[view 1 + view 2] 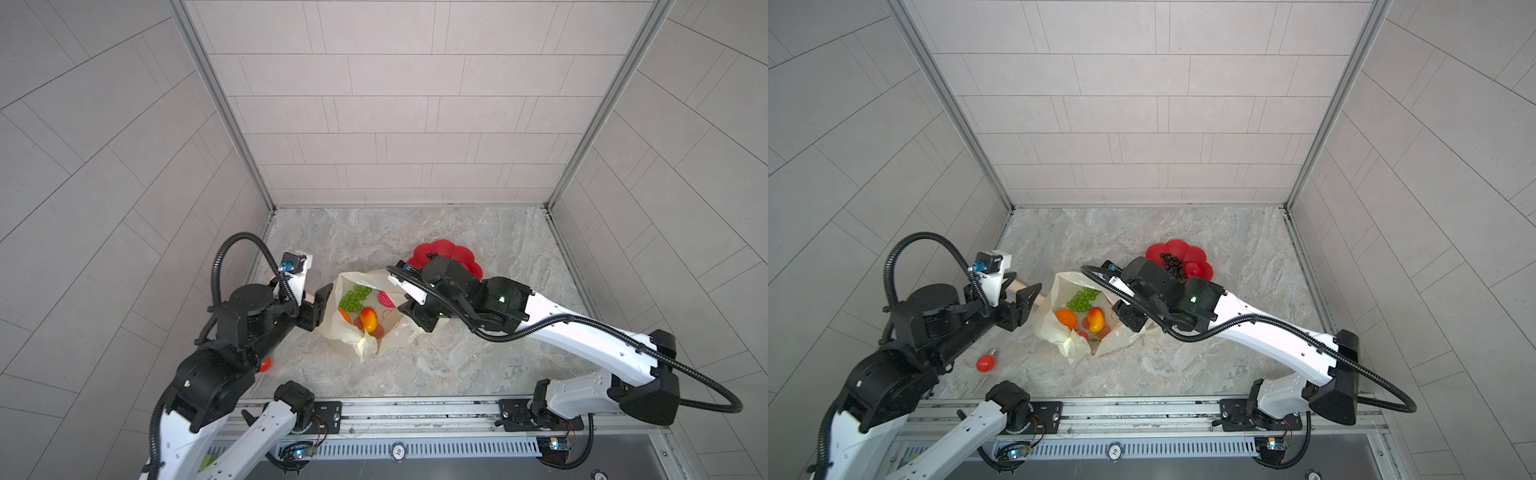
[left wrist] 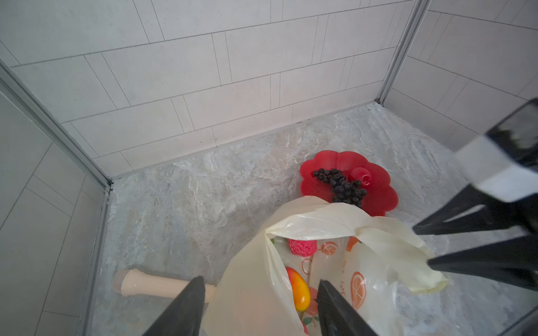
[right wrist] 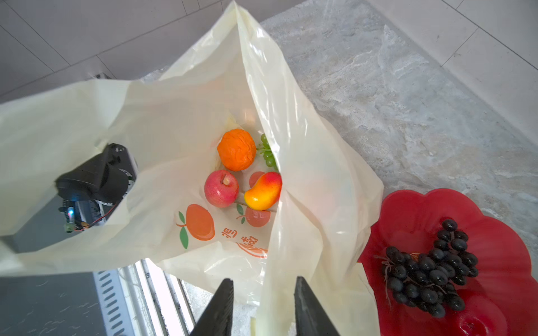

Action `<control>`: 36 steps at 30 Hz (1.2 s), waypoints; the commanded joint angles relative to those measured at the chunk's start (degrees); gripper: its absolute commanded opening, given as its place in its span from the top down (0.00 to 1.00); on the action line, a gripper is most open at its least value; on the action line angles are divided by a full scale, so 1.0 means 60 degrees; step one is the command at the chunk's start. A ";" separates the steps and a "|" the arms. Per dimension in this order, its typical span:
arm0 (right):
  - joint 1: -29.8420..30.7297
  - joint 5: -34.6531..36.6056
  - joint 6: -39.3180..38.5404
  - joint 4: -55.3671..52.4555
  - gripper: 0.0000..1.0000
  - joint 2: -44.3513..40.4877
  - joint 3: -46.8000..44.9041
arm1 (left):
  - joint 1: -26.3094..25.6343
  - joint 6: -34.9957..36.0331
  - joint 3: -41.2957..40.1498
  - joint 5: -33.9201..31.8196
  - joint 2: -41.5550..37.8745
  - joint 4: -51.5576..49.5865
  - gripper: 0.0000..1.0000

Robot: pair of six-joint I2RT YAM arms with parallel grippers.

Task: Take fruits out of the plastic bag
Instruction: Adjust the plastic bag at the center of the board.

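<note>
A small round disc (image 1: pixel 397 449) on the front rail bears the number 10; the plastic bag (image 3: pixel 163 139) carries orange printed characters, too unclear for reading.

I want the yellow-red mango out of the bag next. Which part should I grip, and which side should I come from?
Grip the mango across its plump middle, coming from above through the plastic bag's open mouth. It lies on its side, uncovered, one end beside the apple; the rounded ends would likely slip, and the bag walls block a sideways approach.
</note>
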 commanded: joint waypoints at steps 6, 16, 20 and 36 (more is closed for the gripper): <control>0.1229 -0.0087 -0.0304 0.0207 0.65 0.2561 0.1931 | -0.0002 -0.2749 0.0868 0.1352 -0.0051 -0.4985 0.34; 0.1723 -0.1515 0.1448 0.2060 0.65 0.3361 0.1819 | 0.0000 -0.4946 -0.0259 0.3791 -0.1116 -0.4250 0.29; 0.1720 -0.1505 0.2414 0.2749 0.65 0.3490 0.1449 | -0.0001 -0.6201 -0.0996 0.4237 -0.2035 -0.3065 0.25; 0.1992 -0.0280 0.3150 0.3655 0.69 0.2809 0.0071 | 0.0009 -0.9917 -0.3246 0.4637 -0.3054 -0.0290 0.25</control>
